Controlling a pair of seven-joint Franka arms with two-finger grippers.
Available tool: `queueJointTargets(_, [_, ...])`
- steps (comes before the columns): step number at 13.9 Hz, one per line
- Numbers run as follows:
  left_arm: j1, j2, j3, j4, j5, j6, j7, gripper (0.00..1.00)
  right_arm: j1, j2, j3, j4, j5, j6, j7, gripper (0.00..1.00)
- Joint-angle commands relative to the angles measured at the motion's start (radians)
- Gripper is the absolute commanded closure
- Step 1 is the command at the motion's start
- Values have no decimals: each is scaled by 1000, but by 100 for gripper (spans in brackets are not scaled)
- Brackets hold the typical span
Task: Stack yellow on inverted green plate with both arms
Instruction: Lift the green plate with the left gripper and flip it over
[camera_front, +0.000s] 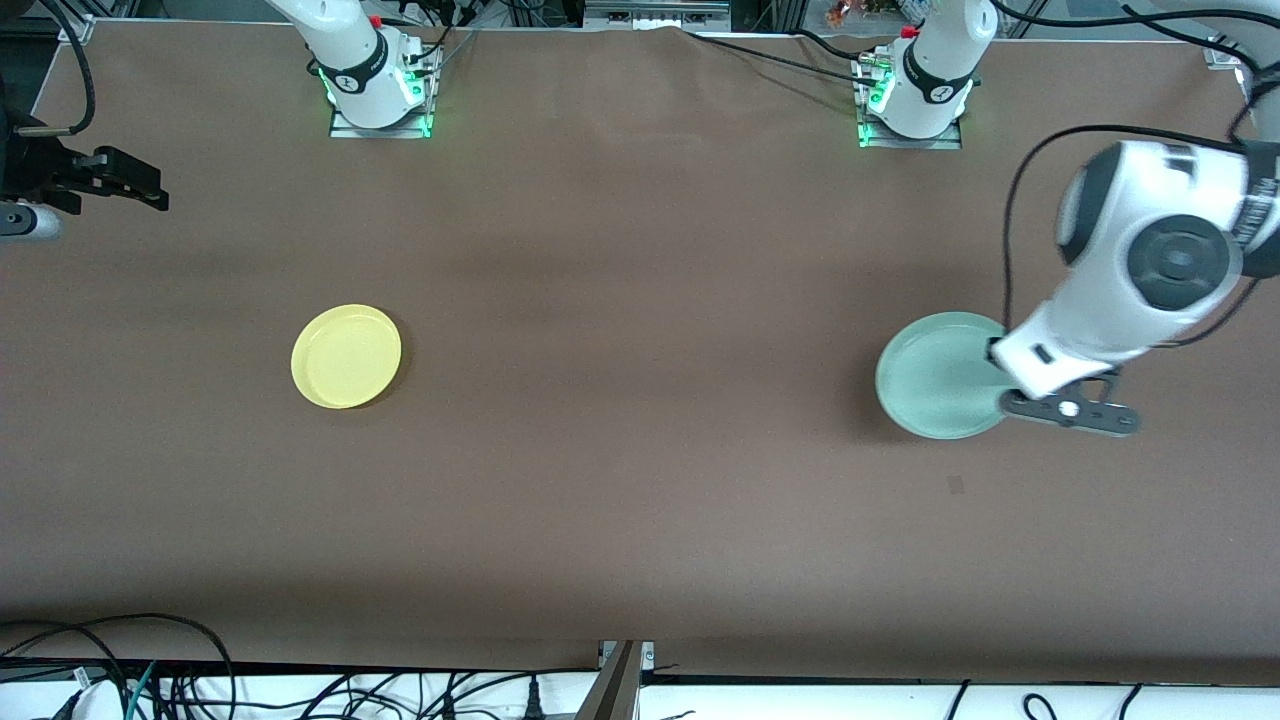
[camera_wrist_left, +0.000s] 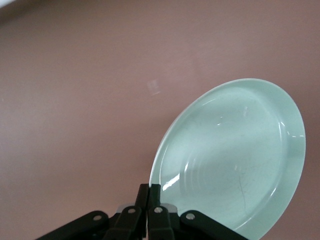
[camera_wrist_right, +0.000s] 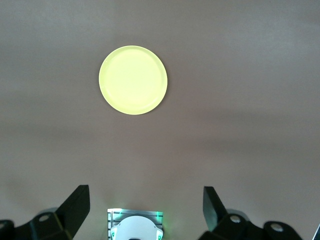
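The yellow plate (camera_front: 346, 356) lies rim up on the brown table toward the right arm's end; it also shows in the right wrist view (camera_wrist_right: 133, 80). The green plate (camera_front: 935, 375) is toward the left arm's end, with its hollow inside showing. My left gripper (camera_front: 1003, 380) is shut on the green plate's rim; in the left wrist view the gripper (camera_wrist_left: 152, 192) pinches the edge of the plate (camera_wrist_left: 235, 160). My right gripper (camera_front: 150, 190) waits, open and empty, high over the table edge at the right arm's end, with its jaws (camera_wrist_right: 145, 202) wide apart.
The arm bases (camera_front: 380, 95) (camera_front: 912, 105) stand along the table's edge farthest from the front camera. Cables (camera_front: 150, 680) hang below the edge nearest the front camera. The brown table (camera_front: 640, 300) lies between the two plates.
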Motion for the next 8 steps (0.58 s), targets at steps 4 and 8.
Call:
queueJointTargets(4, [-272,131,21,213,150,-95,-125,100,1,0,-1,11,15,-11,4,0])
queueJointTargets(8, [-452,243,27,309,341,-93,-324,100,1,0,-1,11,15,-13,5,0])
